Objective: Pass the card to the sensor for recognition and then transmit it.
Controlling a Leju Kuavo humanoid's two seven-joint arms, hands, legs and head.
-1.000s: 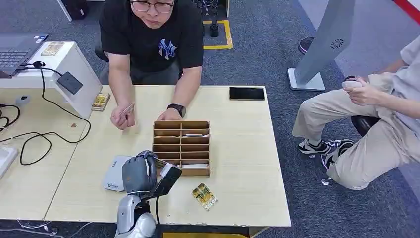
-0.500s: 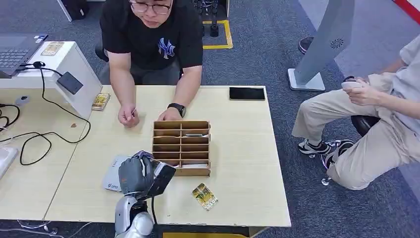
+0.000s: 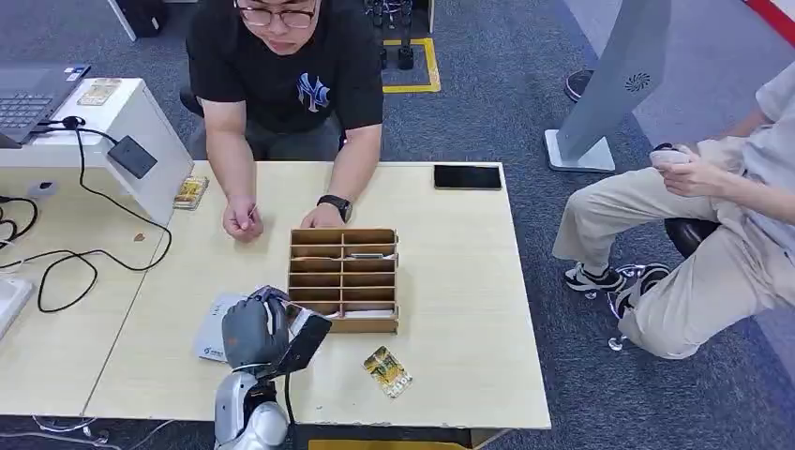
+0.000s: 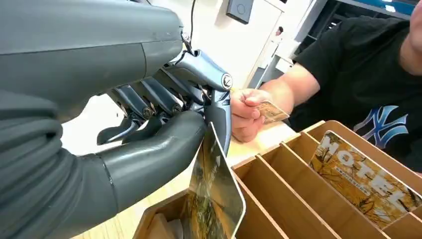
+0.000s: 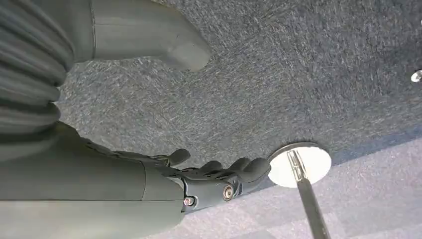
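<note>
The robot's left hand [image 3: 251,330] pinches a card [image 4: 215,196] between thumb and fingers, over the near left corner of a wooden slotted box [image 3: 344,277] and a white card reader [image 3: 214,339] on the tabletop [image 3: 469,309]. Its right hand [image 5: 209,179] hangs empty above carpet, fingers loosely apart. A box card [image 4: 366,179] reads "HOTEL". Beyond, a person's hand [image 3: 242,220] holds another card.

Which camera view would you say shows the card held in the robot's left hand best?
The left wrist view: the glossy printed card sits close, pinched by the left hand. The head view shows it small and dark; the right wrist view faces carpet.
</note>
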